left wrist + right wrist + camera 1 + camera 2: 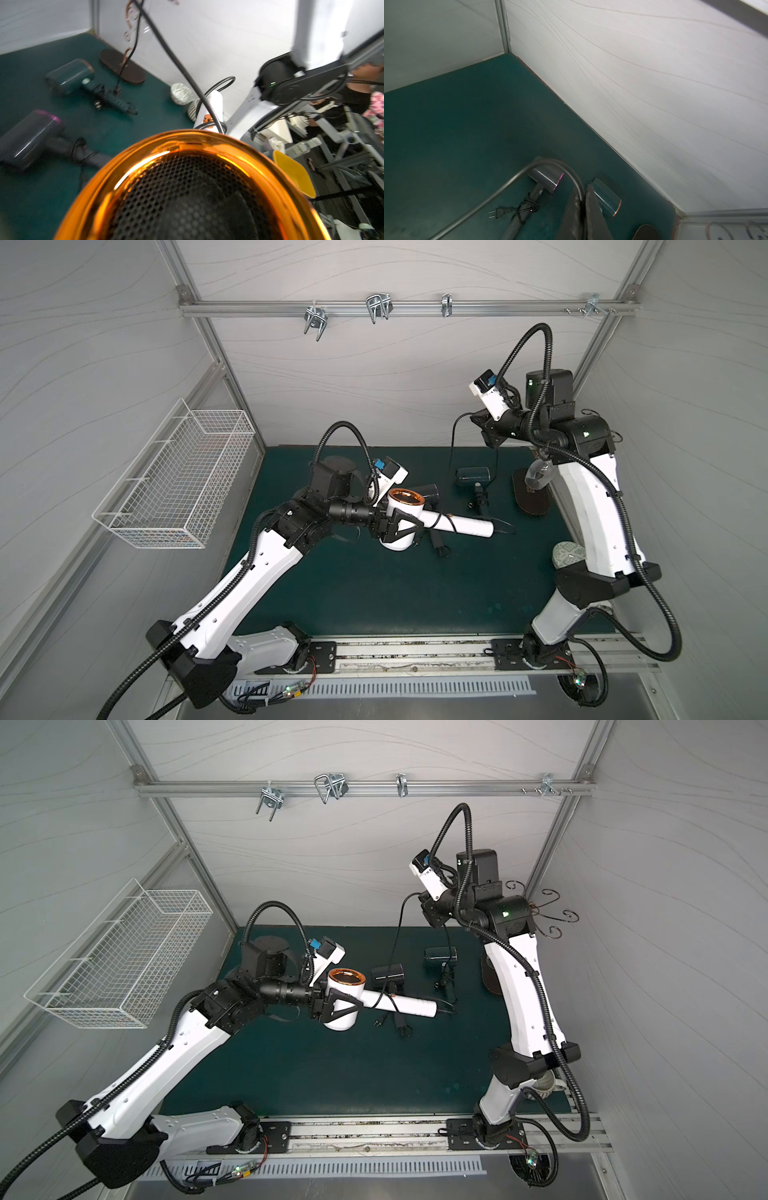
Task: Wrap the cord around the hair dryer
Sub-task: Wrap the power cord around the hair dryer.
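Left gripper [404, 526] clamps the white hair dryer [459, 525] by its barrel, above the green mat [374, 593]. Right gripper [584, 199], raised near the back wall, pinches the black cord [453, 439], which loops round the dryer's handle. Wall-mounted wire basket [216, 412]: empty.

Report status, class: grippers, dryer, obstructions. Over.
Left gripper: jaws clamp white hair dryer, aloft. Right gripper: jaws shut on cord, high. Teal dryer, black dryer lie below.

A robot lab test cell — aluminium framing [407, 308], white panel walls [395, 377], green bench mat [374, 593]
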`<control>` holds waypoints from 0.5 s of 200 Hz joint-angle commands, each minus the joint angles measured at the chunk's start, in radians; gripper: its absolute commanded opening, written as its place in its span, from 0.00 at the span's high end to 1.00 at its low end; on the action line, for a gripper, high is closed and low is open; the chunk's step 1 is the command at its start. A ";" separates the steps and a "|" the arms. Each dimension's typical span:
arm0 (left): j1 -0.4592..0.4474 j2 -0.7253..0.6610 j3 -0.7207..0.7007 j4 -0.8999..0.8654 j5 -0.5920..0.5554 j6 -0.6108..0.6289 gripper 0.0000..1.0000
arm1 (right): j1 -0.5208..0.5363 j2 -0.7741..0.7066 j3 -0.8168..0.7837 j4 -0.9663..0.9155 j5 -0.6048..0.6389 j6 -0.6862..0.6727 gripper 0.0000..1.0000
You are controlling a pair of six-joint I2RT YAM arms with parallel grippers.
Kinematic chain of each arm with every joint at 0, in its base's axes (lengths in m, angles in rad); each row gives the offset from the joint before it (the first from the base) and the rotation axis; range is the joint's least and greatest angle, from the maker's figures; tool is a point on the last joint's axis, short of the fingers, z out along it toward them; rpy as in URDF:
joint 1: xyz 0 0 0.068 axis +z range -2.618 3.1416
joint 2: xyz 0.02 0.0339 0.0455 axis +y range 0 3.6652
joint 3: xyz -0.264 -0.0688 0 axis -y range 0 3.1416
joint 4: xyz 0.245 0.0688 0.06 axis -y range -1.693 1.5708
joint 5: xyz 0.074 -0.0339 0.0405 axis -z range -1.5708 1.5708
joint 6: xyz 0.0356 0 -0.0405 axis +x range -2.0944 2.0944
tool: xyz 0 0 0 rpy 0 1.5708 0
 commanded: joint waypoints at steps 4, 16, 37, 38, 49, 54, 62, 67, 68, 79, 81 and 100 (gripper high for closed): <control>0.008 0.023 0.080 0.189 0.128 -0.064 1.00 | -0.090 -0.039 -0.118 0.052 -0.238 0.084 1.00; 0.026 0.039 0.083 0.242 0.144 -0.090 1.00 | -0.136 -0.060 -0.184 0.070 -0.329 0.116 1.00; 0.073 0.055 0.068 0.375 0.167 -0.171 1.00 | -0.197 -0.096 -0.309 0.112 -0.457 0.171 1.00; 0.076 0.056 0.067 0.382 0.167 -0.176 1.00 | -0.200 -0.098 -0.316 0.115 -0.464 0.173 1.00; 0.107 0.062 0.049 0.487 0.168 -0.243 1.00 | -0.226 -0.118 -0.382 0.147 -0.532 0.210 1.00; 0.120 0.064 0.044 0.525 0.168 -0.270 1.00 | -0.237 -0.126 -0.411 0.161 -0.555 0.225 1.00; 0.140 0.074 0.044 0.572 0.168 -0.298 1.00 | -0.246 -0.137 -0.451 0.176 -0.585 0.242 1.00; 0.149 0.078 0.047 0.591 0.161 -0.307 1.00 | -0.247 -0.143 -0.473 0.184 -0.599 0.250 1.00; 0.152 0.079 0.048 0.593 0.160 -0.308 1.00 | -0.247 -0.145 -0.477 0.186 -0.601 0.251 1.00; 0.166 0.091 0.062 0.598 0.144 -0.305 1.00 | -0.247 -0.164 -0.528 0.208 -0.632 0.281 1.00; 0.168 0.093 0.064 0.599 0.141 -0.305 1.00 | -0.246 -0.167 -0.538 0.213 -0.638 0.288 1.00; 0.192 0.109 0.079 0.631 0.108 -0.324 1.00 | -0.246 -0.208 -0.620 0.252 -0.673 0.326 1.00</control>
